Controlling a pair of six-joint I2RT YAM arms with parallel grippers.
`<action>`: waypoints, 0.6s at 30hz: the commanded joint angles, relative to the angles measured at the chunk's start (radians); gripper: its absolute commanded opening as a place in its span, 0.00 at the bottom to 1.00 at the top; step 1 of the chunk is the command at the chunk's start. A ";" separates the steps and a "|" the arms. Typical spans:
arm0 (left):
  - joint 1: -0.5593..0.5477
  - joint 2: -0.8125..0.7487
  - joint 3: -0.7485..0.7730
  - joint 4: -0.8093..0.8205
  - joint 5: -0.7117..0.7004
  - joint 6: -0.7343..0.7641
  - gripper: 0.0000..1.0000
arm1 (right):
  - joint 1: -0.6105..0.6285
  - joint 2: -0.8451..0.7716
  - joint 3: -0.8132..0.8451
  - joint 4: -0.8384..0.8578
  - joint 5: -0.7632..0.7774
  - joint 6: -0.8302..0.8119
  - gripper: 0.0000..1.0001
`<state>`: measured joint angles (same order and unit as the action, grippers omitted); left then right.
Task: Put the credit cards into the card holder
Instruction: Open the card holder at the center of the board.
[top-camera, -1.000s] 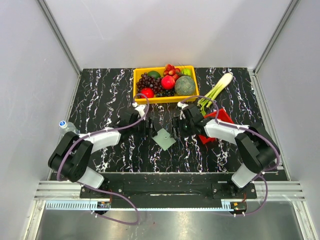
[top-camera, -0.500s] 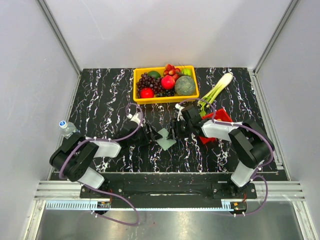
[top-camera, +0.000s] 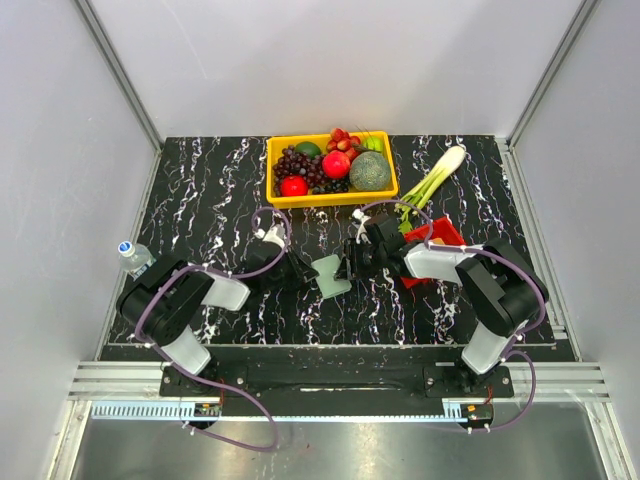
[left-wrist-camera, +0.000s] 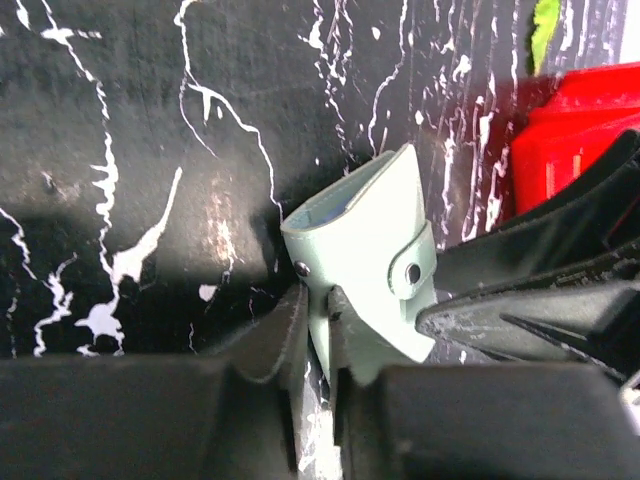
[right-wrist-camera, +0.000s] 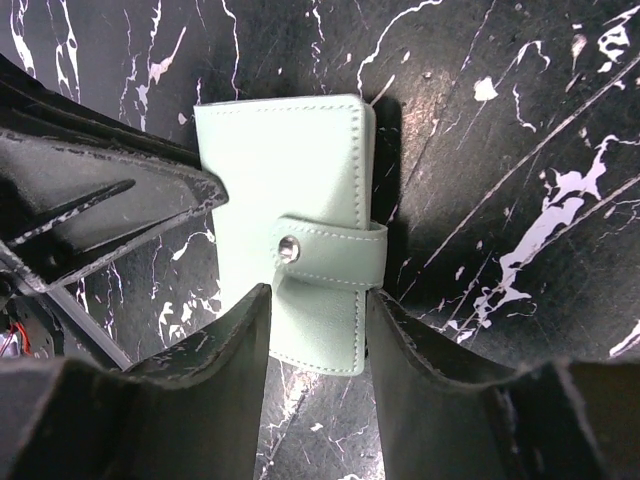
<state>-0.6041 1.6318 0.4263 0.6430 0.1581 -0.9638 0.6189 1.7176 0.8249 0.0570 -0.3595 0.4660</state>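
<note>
Grip first: my left gripper (left-wrist-camera: 318, 305) is pinched tight on the left edge of the soft, pale grey-green, snap-strapped card holder (left-wrist-camera: 365, 250), mid-table. My right gripper (right-wrist-camera: 318, 330) flanks its strapped end; contact unclear. It looks light and floppy, so I'd hold a stitched edge, clear of the strap. No credit cards show.

Landmark: yellow tray (top-camera: 272, 170), at the far middle of the black marbled table (top-camera: 200, 190).
- In the tray: dark grapes (top-camera: 297, 163) on its left, a green melon (top-camera: 370, 171) on its right, red fruit (top-camera: 336, 164) between, strawberries (top-camera: 341, 137) at the back.
- Green onion (top-camera: 432, 178) lay just right of the tray, angled.
- Red basket (top-camera: 445, 232) sat nearer than the tray's right end.
- Water bottle (top-camera: 133, 256) stood well to the tray's left, at the table edge.
</note>
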 joint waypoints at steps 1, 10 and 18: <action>-0.028 -0.023 0.086 -0.150 0.014 0.078 0.07 | 0.030 0.007 -0.012 0.030 -0.065 0.028 0.49; -0.026 -0.023 0.278 -0.506 -0.043 0.330 0.00 | 0.031 -0.110 0.036 -0.143 0.167 -0.087 0.61; -0.028 -0.101 0.276 -0.556 -0.028 0.294 0.00 | 0.087 -0.156 0.085 -0.195 0.355 -0.125 0.59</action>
<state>-0.6277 1.5871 0.6971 0.1326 0.1345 -0.6704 0.6540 1.5913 0.8558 -0.1120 -0.1272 0.3725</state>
